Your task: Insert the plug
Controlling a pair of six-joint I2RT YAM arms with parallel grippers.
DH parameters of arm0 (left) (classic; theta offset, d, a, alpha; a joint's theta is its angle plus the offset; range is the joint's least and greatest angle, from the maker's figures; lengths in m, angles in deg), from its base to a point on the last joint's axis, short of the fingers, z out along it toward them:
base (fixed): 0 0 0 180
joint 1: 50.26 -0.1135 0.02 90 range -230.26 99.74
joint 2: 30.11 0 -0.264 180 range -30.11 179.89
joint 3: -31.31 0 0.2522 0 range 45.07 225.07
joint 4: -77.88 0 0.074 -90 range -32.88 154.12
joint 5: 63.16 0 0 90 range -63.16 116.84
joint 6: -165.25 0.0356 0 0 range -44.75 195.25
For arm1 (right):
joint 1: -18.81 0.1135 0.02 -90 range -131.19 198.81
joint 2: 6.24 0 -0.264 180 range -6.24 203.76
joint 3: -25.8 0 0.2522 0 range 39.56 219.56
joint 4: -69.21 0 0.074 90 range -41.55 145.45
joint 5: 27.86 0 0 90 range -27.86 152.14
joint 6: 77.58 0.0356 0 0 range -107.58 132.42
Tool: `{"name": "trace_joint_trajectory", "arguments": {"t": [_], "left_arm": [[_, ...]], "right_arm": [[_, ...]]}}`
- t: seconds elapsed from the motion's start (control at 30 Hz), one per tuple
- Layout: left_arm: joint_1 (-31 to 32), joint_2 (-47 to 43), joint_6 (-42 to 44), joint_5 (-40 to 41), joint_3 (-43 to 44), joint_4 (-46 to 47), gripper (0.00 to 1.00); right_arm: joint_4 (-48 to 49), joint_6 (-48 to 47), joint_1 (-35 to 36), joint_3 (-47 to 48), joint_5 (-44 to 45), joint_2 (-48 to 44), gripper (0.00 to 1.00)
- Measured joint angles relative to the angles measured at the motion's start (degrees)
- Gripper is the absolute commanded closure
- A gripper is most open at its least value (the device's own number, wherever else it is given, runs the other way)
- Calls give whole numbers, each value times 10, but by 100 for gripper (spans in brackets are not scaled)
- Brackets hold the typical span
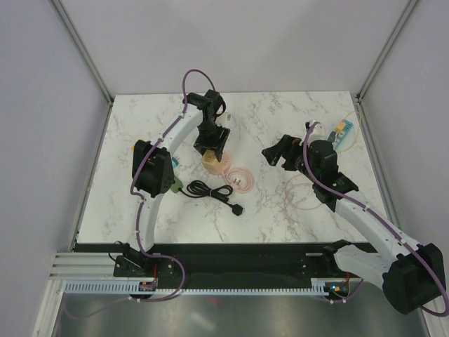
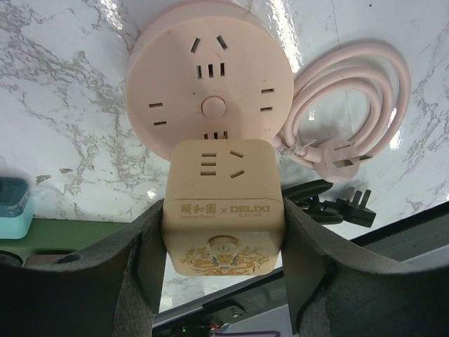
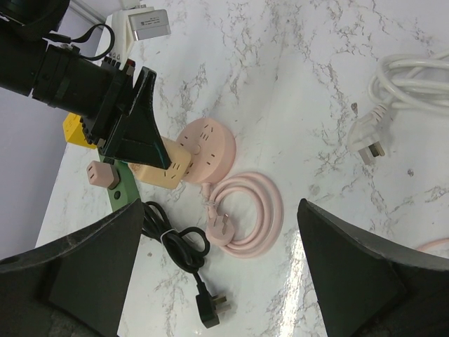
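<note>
Left tool [image 2: 223, 232] clamped on cube adapter [image 2: 223, 175], set against round pink socket [image 2: 209, 77]; full seating unclear. Right tool [image 3: 222, 203] wide open, empty.

1. The tabletop [image 2: 63, 105] looks like white marble with grey veins, polished and glossy, catching glare.
2. The round socket hub [image 2: 209, 77] is pale pink plastic, smooth and matt.
3. The cube adapter [image 2: 223, 203] is cream plastic, smooth, with gold printed ornament.
4. The pink cord [image 2: 402, 98] has a smooth, shiny sheath.
5. The left tool [image 2: 223, 217] has fingers [image 2: 137, 281] of dark, matt, faintly grainy plastic.
6. The black cord [image 3: 175, 242] looks matt and rubbery.
</note>
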Motion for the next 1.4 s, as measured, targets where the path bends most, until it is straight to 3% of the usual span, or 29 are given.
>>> {"name": "trace_joint_trajectory", "arguments": {"t": [1.4], "left_arm": [[6,5,12,10,10,-13,98]], "right_arm": [[-4,9,0,3,1,-6,2]]}}
